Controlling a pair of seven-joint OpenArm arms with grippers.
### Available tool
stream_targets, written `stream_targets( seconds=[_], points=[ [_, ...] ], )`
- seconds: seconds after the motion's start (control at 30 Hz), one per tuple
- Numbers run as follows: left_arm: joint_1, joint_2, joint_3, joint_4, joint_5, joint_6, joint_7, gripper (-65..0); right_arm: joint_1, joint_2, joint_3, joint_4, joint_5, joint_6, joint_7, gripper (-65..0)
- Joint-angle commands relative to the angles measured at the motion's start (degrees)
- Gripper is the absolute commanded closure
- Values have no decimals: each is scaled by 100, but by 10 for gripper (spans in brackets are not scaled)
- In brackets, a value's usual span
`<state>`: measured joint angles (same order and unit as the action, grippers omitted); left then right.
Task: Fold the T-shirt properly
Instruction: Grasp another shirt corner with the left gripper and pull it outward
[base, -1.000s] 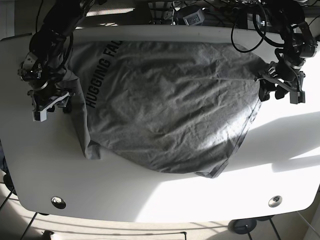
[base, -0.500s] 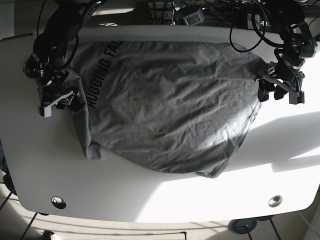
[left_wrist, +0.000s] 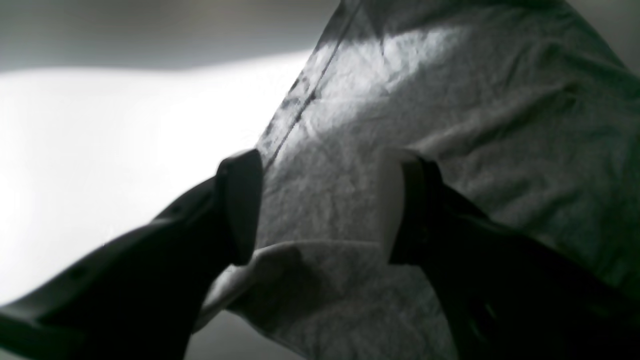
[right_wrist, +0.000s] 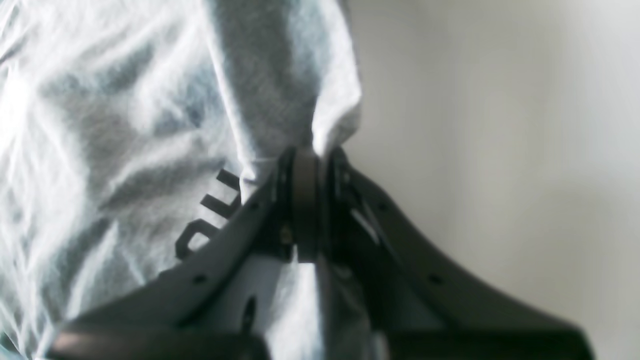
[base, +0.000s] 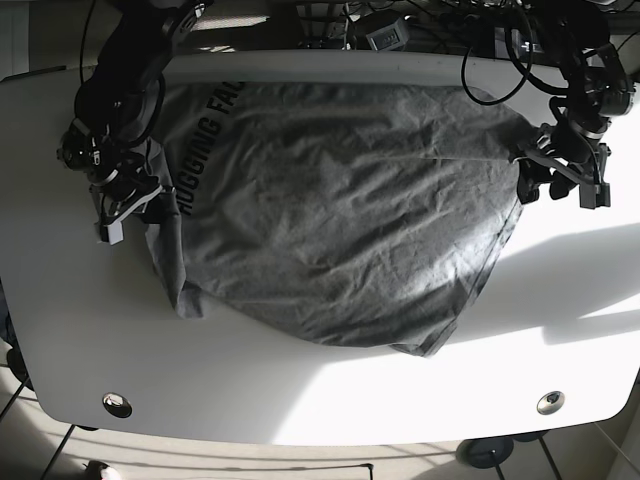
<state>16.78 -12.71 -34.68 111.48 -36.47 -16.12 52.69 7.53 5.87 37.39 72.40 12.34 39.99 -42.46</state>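
A grey T-shirt (base: 330, 210) with black lettering lies crumpled and spread over the white table (base: 300, 390). My right gripper (base: 130, 212) is at the shirt's left edge, beside the lettering. In the right wrist view that gripper (right_wrist: 306, 160) is shut on a pinched fold of the T-shirt (right_wrist: 125, 100). My left gripper (base: 558, 188) hovers at the shirt's right corner. Seen from the left wrist, it (left_wrist: 322, 205) stands open, and the T-shirt (left_wrist: 450, 100) with a turned-over edge lies between and beyond its fingers.
Two round metal discs sit near the table's front edge. Cables and equipment (base: 385, 30) crowd the back edge. Strong sunlight falls across the table's right side (base: 580, 270).
My right gripper has moved rightward in the base view, onto the shirt's left edge, and the cloth there has shifted a little. The left arm has stayed in place.
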Motion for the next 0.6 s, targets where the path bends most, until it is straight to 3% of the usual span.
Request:
stream_targets(
  seconds=[0.03, 0.4, 0.47, 0.53, 0.6],
  points=[
    [-99, -78, -36, 109, -85, -10, -139, -332, -10, 68, 2, 386, 19, 1, -31, -32],
    [-1058, -43, -159, 74, -67, -1, -139, -338, -300, 59, 11, 1090, 28, 1, -31, -38],
    [-1568, -61, 193, -190, -67, 8, -130, -347, -300, 33, -16, 1090, 28, 1, -31, -38],
    [-1937, -246, 712, -629, -23, 16, -130, -406, -291, 24, -24, 1090, 28, 1, -31, -38],
    [-2403, -325, 1098, -1183, 196, 324, -130, -442, -291, 24, -24, 1090, 28, 1, -31, -38]
  ],
)
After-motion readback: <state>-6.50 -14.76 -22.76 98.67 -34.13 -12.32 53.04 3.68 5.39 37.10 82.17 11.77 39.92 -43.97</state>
